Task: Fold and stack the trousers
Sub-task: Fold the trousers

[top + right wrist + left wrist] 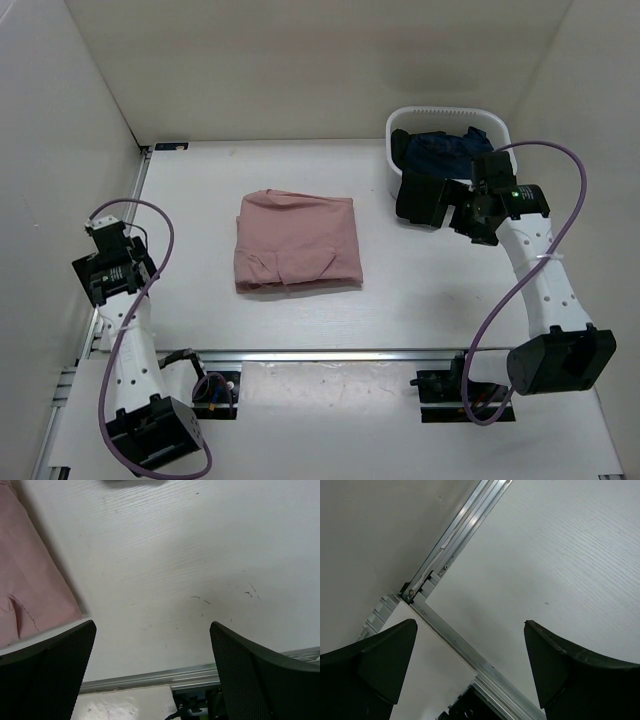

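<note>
The trousers lie folded into a pink square in the middle of the surface, while the left hand and the right hand hang aside with fingers spread and empty, I think because the folding looks finished.

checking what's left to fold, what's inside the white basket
A dark blue garment lies bunched inside the white basket. The right gripper, open, covers the basket's near side in the top view, so that part and anything under the garment cannot be seen.
</note>
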Available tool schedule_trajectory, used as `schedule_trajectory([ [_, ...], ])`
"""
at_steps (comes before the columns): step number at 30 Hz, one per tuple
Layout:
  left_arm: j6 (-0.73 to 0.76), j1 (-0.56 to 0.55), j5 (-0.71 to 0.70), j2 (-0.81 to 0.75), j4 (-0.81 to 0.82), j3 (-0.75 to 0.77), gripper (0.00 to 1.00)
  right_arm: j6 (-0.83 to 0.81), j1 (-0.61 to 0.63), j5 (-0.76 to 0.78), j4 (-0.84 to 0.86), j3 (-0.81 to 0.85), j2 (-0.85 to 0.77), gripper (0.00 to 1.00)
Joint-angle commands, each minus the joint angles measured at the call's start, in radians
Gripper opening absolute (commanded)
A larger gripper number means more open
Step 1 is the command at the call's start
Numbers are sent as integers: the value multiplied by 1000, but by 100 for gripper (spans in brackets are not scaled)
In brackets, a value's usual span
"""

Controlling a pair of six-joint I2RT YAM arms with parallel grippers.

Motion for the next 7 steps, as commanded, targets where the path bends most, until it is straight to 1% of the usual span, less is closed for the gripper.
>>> schedule_trajectory([
  [1,-1,7,17,-13,3,51,100,-19,-3,21,-7,35,-22,99],
  [7,-1,17,37,-13,-6,60,100,-28,-3,32,13,13,-32,99],
])
